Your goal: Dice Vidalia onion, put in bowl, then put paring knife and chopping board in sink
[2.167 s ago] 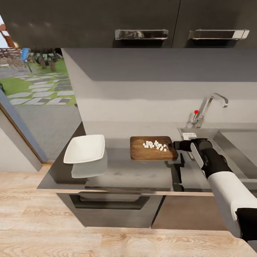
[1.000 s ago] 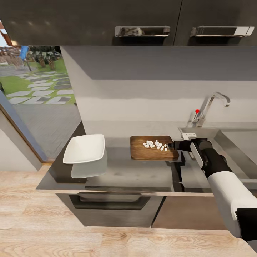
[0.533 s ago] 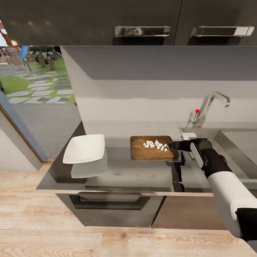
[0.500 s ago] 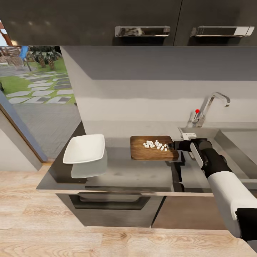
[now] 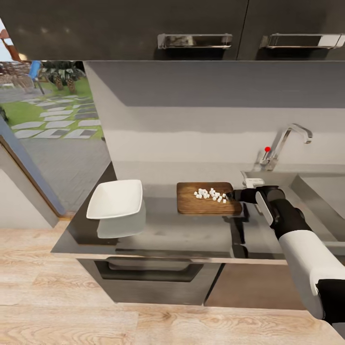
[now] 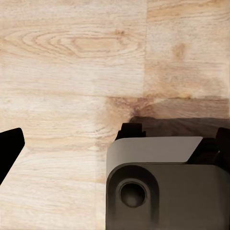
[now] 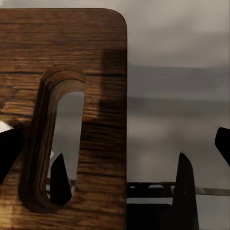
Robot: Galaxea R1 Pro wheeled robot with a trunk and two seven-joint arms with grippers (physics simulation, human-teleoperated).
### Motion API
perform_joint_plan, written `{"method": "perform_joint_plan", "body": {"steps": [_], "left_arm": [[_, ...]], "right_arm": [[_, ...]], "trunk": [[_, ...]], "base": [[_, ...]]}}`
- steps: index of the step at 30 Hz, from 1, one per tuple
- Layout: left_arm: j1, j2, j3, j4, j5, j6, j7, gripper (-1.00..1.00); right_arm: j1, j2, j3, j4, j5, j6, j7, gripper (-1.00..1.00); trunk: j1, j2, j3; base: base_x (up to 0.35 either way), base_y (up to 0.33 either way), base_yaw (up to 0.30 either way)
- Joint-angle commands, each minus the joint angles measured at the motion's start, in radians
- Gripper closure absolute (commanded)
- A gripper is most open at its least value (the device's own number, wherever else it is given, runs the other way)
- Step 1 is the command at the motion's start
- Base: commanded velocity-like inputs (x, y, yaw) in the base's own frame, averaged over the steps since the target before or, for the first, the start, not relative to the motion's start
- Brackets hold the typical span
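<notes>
The dark wooden chopping board (image 5: 203,203) lies on the grey countertop (image 5: 182,230) with the diced Vidalia onion (image 5: 211,194), several small white cubes, on it. My right gripper (image 5: 232,195) is open at the board's right short end. In the right wrist view the chopping board (image 7: 103,72) shows its oval handle slot, and the gripper (image 7: 115,148) is spread wide over the strip between slot and edge. The white square bowl (image 5: 115,200) stands at the counter's left. The sink (image 5: 306,184) is at the right. The paring knife is out of view. My left gripper (image 6: 115,143) is open above the wooden floor.
An angular chrome tap (image 5: 285,141) with a red dot rises behind the sink. Dark wall cupboards (image 5: 191,24) hang over the counter. Below the counter is an oven front (image 5: 153,270). A glass door at the left looks onto a garden.
The head view has shifted slightly, so everything sits a little further right. The right arm, board, onion cubes and bowl keep their places relative to one another.
</notes>
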Motion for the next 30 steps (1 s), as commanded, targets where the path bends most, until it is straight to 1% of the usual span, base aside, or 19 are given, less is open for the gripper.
{"method": "perform_joint_plan", "body": {"steps": [1,10,25,27,30], "left_arm": [[-0.002,-0.001,-0.009,0.005,0.010,-0.008,0.000,-1.00],[-0.002,0.000,-0.009,0.004,0.010,-0.008,0.000,-1.00],[-0.002,-0.001,-0.009,0.005,0.010,-0.006,0.001,-1.00],[-0.002,-0.001,-0.009,0.005,0.010,-0.006,0.000,-1.00],[-0.002,-0.001,-0.009,0.005,0.010,-0.006,0.001,-1.00]], "right_arm": [[-0.001,-0.001,0.004,-0.001,-0.010,0.004,-0.005,-1.00],[-0.001,-0.001,0.004,-0.001,-0.010,0.004,-0.006,-1.00],[-0.001,-0.002,0.003,-0.001,-0.010,0.004,-0.005,-1.00],[-0.001,-0.003,0.003,-0.001,-0.009,0.004,-0.005,-1.00],[-0.001,-0.013,0.000,-0.002,-0.009,0.004,-0.004,-1.00]], "trunk": [[0.000,-0.001,-0.002],[0.000,-0.001,-0.008],[0.000,-0.001,-0.008],[0.000,-0.001,-0.008],[0.000,-0.001,-0.008]], "base": [[0.000,0.000,0.097],[0.000,0.000,0.093],[0.000,0.000,0.005],[0.000,0.000,0.000],[0.000,-0.032,0.000]]}}
